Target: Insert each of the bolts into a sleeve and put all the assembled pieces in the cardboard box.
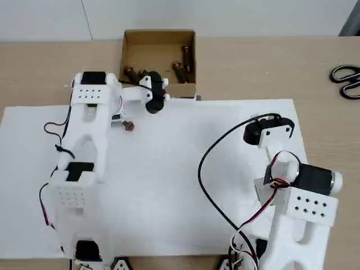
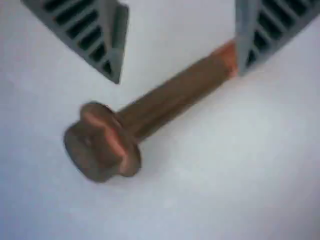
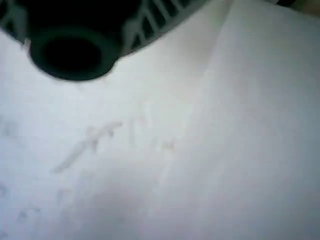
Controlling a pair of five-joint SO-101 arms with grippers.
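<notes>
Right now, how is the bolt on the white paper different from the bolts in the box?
The bolt on the white paper lies alone, while the bolts in the box are several. The lone bolt sits between the open fingers of the left gripper; the others lie inside the cardboard box. All look coppery brown.

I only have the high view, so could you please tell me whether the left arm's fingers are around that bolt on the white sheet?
Observer: In the left wrist view the left gripper is open, with its fingers astride the bolt and one finger at the shank's tip.
Operator: Thank you. Is the bolt lifted?
Observer: No, it lies flat on the white sheet, with its head pointing away from the fingers.
Operator: What is beneath the right arm?
Observer: Its wrist view looks onto the sheet, which is faintly scuffed there.
</notes>
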